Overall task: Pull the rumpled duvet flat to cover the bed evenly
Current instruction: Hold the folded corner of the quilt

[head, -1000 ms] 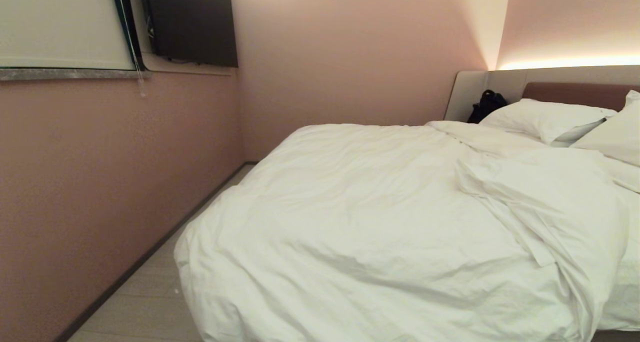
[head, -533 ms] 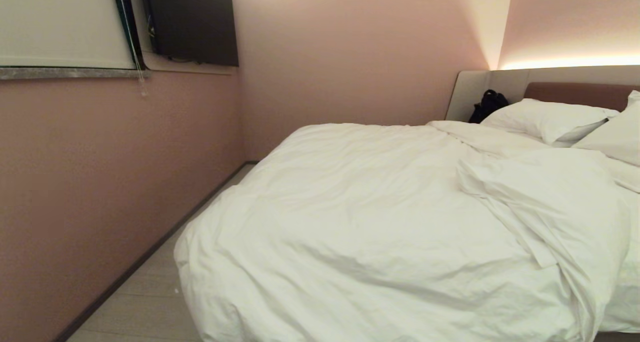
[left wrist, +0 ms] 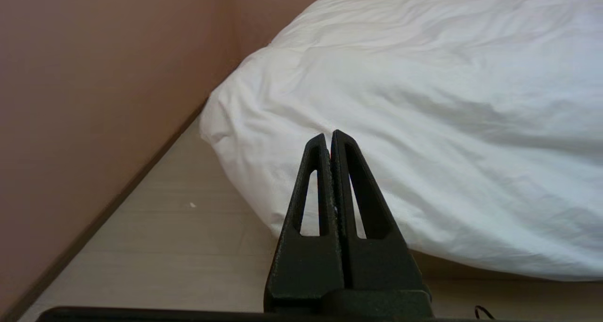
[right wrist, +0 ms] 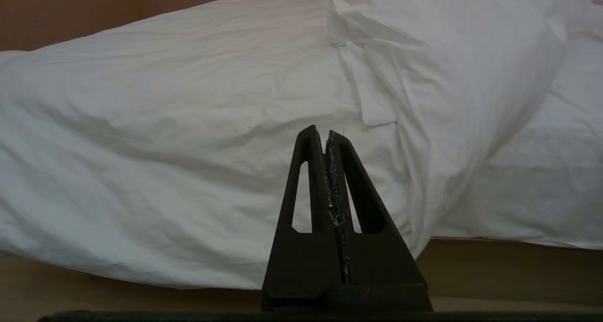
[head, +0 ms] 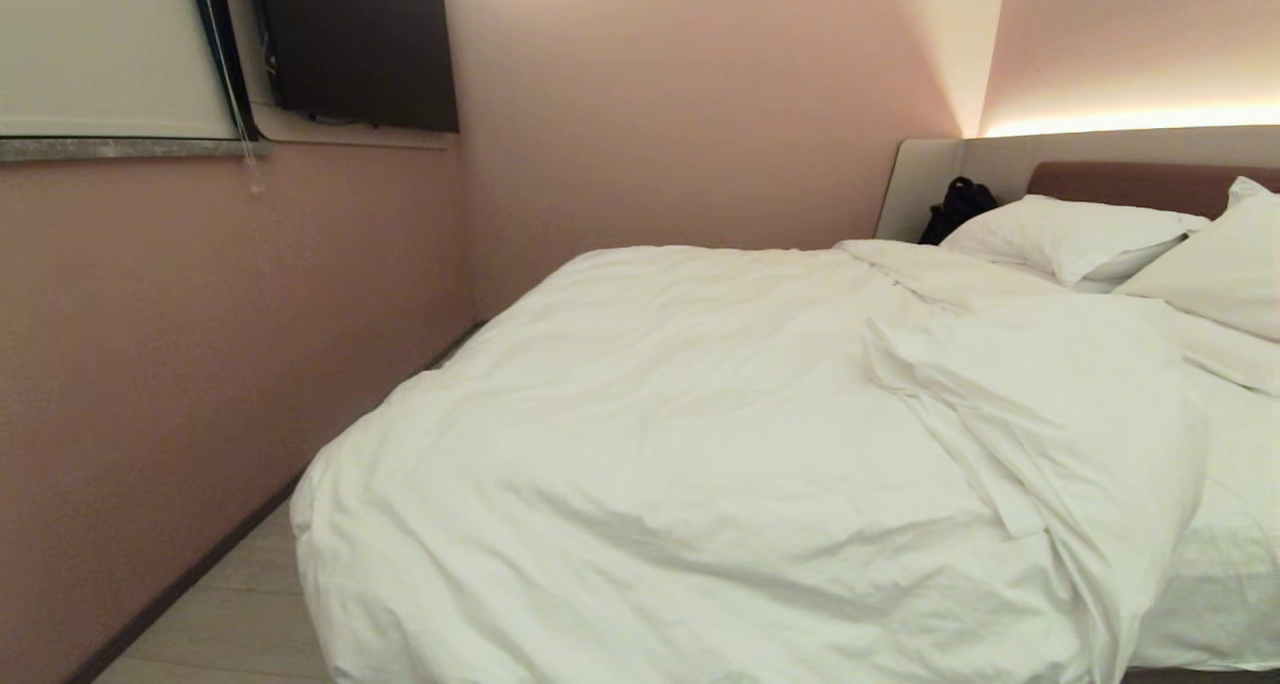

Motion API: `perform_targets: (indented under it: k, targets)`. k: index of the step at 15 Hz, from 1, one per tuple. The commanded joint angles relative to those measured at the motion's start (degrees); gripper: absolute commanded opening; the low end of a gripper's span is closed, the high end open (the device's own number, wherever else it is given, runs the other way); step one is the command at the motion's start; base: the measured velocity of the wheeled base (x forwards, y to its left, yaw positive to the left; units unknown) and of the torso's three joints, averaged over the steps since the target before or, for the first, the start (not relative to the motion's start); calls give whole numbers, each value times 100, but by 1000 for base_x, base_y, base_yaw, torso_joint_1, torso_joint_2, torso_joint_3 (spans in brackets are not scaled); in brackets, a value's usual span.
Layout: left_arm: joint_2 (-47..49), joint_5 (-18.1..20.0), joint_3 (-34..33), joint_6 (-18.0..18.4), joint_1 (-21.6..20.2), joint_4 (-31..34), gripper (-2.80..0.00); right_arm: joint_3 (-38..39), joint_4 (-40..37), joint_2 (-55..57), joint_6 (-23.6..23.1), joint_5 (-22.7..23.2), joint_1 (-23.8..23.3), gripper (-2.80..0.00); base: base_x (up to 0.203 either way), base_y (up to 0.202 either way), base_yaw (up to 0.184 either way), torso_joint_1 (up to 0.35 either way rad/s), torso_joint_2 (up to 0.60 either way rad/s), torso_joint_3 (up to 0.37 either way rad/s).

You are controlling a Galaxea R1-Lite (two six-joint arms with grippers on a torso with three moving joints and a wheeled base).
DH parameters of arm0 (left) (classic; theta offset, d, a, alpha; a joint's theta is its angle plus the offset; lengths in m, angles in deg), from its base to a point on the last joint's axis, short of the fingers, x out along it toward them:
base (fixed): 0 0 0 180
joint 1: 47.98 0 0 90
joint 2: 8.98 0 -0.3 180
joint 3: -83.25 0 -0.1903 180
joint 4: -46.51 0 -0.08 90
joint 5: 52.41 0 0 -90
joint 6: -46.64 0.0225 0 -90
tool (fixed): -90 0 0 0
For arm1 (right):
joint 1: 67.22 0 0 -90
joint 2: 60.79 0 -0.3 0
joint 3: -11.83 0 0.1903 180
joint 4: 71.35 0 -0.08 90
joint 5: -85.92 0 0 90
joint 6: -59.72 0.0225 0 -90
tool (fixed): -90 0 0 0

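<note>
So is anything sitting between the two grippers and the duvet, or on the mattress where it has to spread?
Nothing visible. The left gripper and right gripper, both shut, face the duvet across open space. The bare stretch of the bed beside the folded-back edge holds nothing; the pillows lie at the head.

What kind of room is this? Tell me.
Most likely a small hotel-style bedroom: a double bed with a rumpled white duvet and pillows, a padded headboard lit from above, and a dark wall-mounted screen.
</note>
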Motion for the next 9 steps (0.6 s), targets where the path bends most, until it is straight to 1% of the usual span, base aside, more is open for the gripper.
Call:
perform_targets:
  k: [1,9]
  targets:
    - [2,1,0,4,0,-1,-280,0,1,0,2,0,3,-280,0,-195,2,2,-3,0]
    - [2,1,0,4,0,-1,-280,0,1,0,2,0,3,-280,0,-197,1,2,2,2]
